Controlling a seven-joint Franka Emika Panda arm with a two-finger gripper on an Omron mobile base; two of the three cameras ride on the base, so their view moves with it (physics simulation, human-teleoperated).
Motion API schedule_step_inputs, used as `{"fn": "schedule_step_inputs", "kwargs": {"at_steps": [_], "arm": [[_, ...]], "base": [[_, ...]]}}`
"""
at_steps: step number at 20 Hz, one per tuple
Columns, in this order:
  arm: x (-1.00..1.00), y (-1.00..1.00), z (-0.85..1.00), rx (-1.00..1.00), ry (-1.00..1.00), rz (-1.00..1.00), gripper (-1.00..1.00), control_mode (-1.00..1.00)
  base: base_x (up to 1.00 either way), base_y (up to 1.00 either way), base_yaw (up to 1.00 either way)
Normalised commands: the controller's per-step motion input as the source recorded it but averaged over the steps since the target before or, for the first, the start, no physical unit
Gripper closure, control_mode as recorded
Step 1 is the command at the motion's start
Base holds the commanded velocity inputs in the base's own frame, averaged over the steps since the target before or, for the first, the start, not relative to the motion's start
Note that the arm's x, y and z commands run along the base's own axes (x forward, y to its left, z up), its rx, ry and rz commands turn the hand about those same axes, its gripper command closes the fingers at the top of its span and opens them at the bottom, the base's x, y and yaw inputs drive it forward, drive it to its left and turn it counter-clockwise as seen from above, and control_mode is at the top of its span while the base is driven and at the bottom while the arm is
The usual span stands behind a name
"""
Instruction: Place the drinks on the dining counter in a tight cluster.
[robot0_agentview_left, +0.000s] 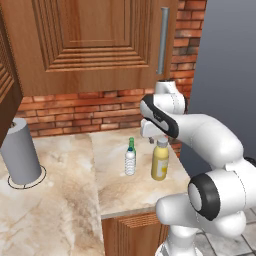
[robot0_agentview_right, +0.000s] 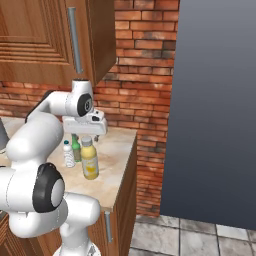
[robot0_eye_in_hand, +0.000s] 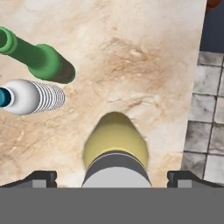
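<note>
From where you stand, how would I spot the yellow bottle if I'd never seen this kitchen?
Find the small marble counter against the brick wall, under the wooden cabinet. Three bottles stand together there. The juice bottle is the one nearest the counter's right edge: fat, yellow, grey-capped, unlike the small white water bottle and the slim green bottle beside it.

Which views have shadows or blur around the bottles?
Hand view: soft dark shadow rings the yellow juice bottle; the cap nearest the lens looks slightly soft. Left base view: faint shadows beside the water bottle on the counter. Right base view: even light, no glare.
</note>
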Motion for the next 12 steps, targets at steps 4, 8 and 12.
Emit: {"fn": "schedule_step_inputs", "kwargs": {"at_steps": [4, 8, 12], "arm": [[0.00, 0.00, -0.21, 0.00, 0.00, 0.00, -1.00, -1.00], [0.00, 0.00, -0.19, 0.00, 0.00, 0.00, -1.00, -1.00], [0.00, 0.00, -0.14, 0.00, 0.00, 0.00, -1.00, -1.00]], "base": [[0.00, 0.00, 0.00], [0.00, 0.00, 0.00], [0.00, 0.00, 0.00]]}}
